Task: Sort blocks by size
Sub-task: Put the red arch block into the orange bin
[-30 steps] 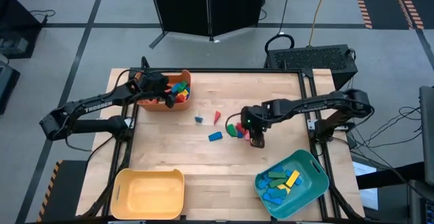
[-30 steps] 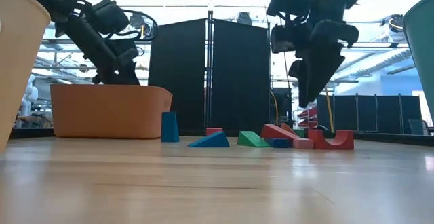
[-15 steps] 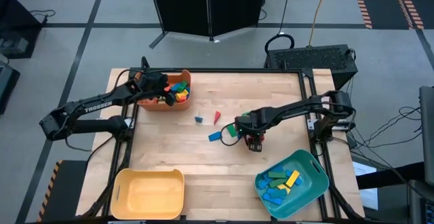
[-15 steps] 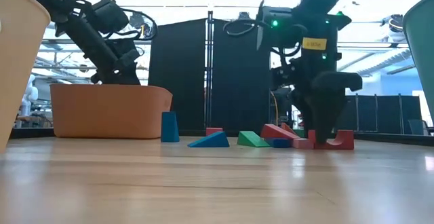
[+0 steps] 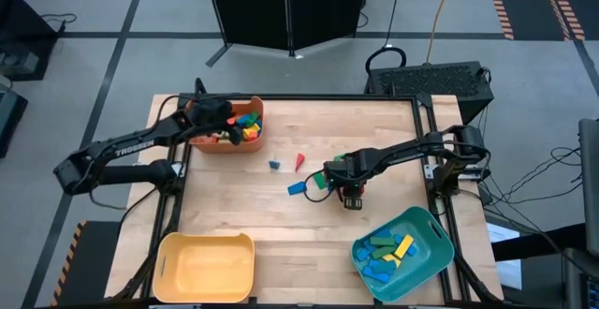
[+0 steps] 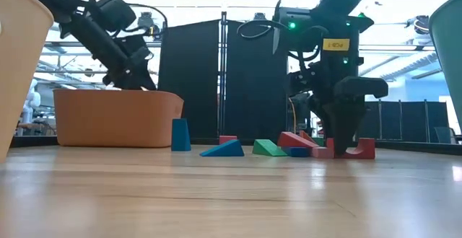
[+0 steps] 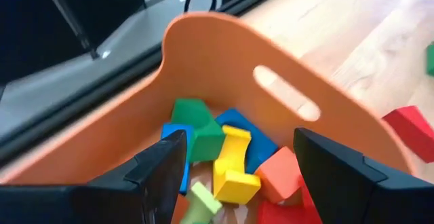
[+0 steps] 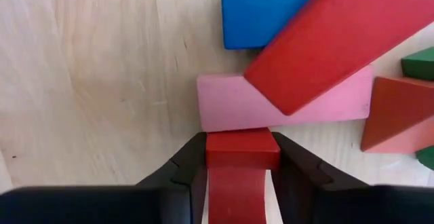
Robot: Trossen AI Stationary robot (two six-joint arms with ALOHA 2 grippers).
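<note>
A red arch block (image 8: pixel 241 149) rests on the table on its flat back, hollow side up, at the near end of a small heap: a pink bar (image 8: pixel 227 108), a long red bar (image 8: pixel 339 41) lying over it, and a blue block (image 8: pixel 264 13). My right gripper (image 8: pixel 241 183) points down and is shut on the arch (image 6: pixel 361 150). More loose blocks lie to the left, among them a blue wedge (image 5: pixel 298 188) and a red one (image 5: pixel 299 162). My left gripper (image 7: pixel 237 176) hangs open over the orange bin (image 7: pixel 224 41), touching nothing. My right gripper pinches the red arch by its two flat sides (image 8: pixel 210 157) between the two fingers, beside one upturned leg. The fingers (image 8: pixel 186 170) come from above, pointing down, and lie across the arch. The arch sits on the table, its end against the pink bar.
The orange bin (image 5: pixel 199 141) at the far left holds several coloured blocks. A yellow bin (image 5: pixel 167 253) stands at the near left. A teal bin (image 5: pixel 432 223) with blue, green and yellow blocks stands at the near right. Bare wood lies between the near bins.
My right gripper has come down from above the heap onto the red arch, moving slightly toward the table's left edge, then kept still. The arch and the other blocks have not moved.
</note>
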